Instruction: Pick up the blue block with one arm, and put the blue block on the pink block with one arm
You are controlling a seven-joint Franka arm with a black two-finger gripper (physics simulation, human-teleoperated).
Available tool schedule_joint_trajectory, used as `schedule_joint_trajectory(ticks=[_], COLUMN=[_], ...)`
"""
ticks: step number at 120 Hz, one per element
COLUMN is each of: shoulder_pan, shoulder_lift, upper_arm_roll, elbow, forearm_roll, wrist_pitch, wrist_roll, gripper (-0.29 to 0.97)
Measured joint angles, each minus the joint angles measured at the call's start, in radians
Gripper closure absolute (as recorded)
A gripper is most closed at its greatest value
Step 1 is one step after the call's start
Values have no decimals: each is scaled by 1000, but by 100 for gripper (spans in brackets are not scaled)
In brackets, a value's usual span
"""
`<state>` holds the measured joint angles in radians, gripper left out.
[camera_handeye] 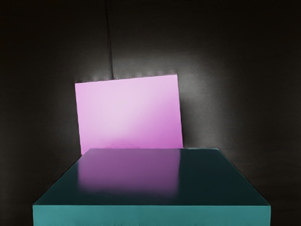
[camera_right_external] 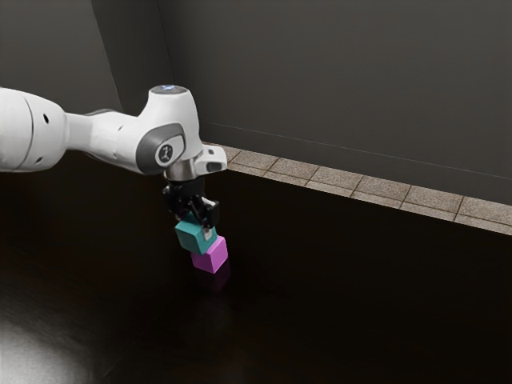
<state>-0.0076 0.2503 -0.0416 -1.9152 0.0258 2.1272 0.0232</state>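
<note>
Firstly, arm: the white Franka arm point(camera_right_external: 96, 138) came in from the exterior view's left and bent downward at the wrist above the dark table point(camera_right_external: 360, 312).
Gripper: the black gripper point(camera_right_external: 198, 218) pointed down at the table, and its two fingers were clamped on the blue block from opposite sides, near the block's upper part.
Blue block: the blue block point(camera_right_external: 194, 238), teal in shade, hung in the fingers clear of the table surface and sat slightly turned, with one corner lowest.
Pink block: the pink block point(camera_right_external: 212, 256) rested on the table just below the blue block, a little toward the exterior view's right.
Relation: in the exterior view the blue block's lower corner overlapped the pink block's upper edge. Whether the two touched could not be told. The blue block was offset toward the exterior view's left rather than squared over the pink one.
Wrist view: the blue block point(camera_handeye: 150, 181) lay large just under the hand, its glossy side face mirroring a pink sheen. Beyond it the pink block point(camera_handeye: 129, 115) showed its top face, with its near edge hidden behind the blue block.
Surroundings: a strip of tiled floor point(camera_right_external: 384, 190) ran beyond the table's far edge, below a dark wall point(camera_right_external: 344, 72).
</note>
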Motion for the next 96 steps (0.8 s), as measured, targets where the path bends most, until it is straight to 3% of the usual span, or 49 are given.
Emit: schedule_joint_trajectory(ticks=[38, 96], shoulder_pan=[0, 2], shoulder_lift=[98, 166], upper_arm_roll=[4, 23], elbow=[135, 224], forearm_roll=[2, 2], wrist_pitch=[-74, -134], wrist_roll=[0, 2], gripper=[29, 29])
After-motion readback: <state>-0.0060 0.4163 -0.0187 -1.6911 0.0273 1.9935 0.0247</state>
